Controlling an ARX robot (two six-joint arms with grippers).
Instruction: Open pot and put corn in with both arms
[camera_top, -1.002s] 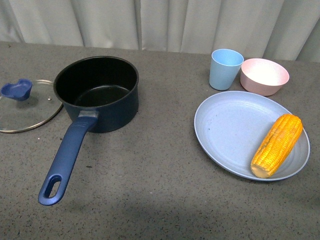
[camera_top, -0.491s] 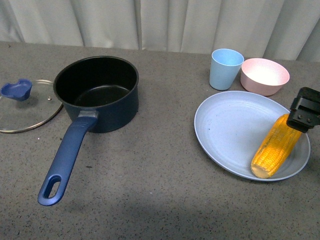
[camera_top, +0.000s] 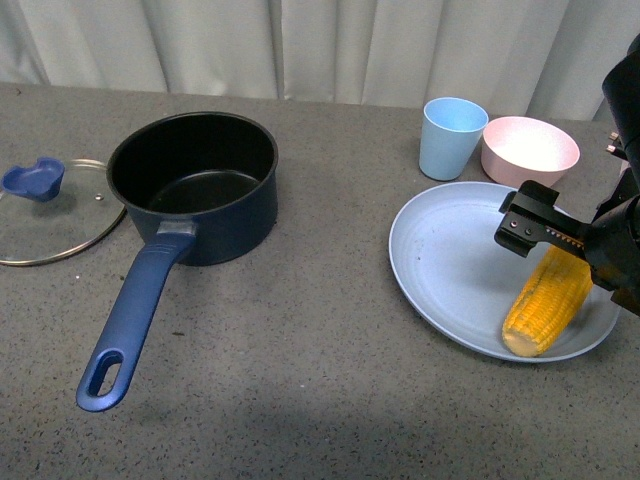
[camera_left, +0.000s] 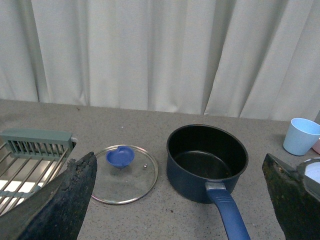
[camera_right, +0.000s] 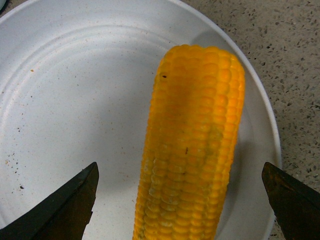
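Your right gripper (camera_top: 548, 236) is pushing further in, now hanging over far end of yellow-orange corn cob (camera_top: 545, 300) lying on pale blue oval plate (camera_top: 440, 250). Jaws are standing wide apart, cob below between them, ungripped. Dark navy saucepan (camera_top: 225, 225) is sitting uncovered well to its left. Your left gripper (camera_left: 178, 165) is gaping too, holding nothing.

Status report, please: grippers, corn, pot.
Left gripper open, empty. Right gripper open, over corn on plate. Pot uncovered, lid beside it. Nothing blocking.
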